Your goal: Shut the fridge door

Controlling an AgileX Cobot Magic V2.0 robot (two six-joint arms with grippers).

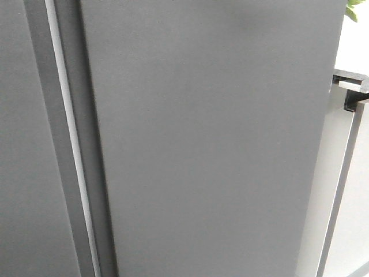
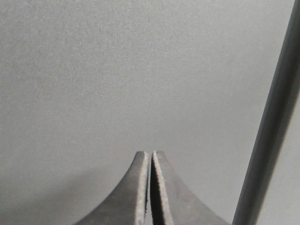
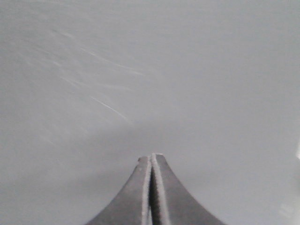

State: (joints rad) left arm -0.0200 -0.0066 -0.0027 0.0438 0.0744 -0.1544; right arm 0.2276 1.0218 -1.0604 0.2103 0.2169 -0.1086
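The fridge door (image 1: 213,144) fills most of the front view as a tall matte dark-grey panel. Only its outer face shows; its lining, bins and tape are hidden. A dark gap with a thin light strip (image 1: 69,144) separates it from the plain twin door (image 1: 23,173) on the left. Neither gripper shows in the front view. My left gripper (image 2: 151,153) is shut and empty, its tips close to a flat grey door face (image 2: 117,70), with a dark upright band (image 2: 272,117) beside it. My right gripper (image 3: 151,157) is shut and empty, close to a scratched grey door face (image 3: 140,70).
A light-grey cabinet front (image 1: 351,219) stands to the right of the fridge door, with a dark ledge (image 1: 351,81) jutting out near its top. A green leaf (image 1: 353,11) shows at the upper right corner.
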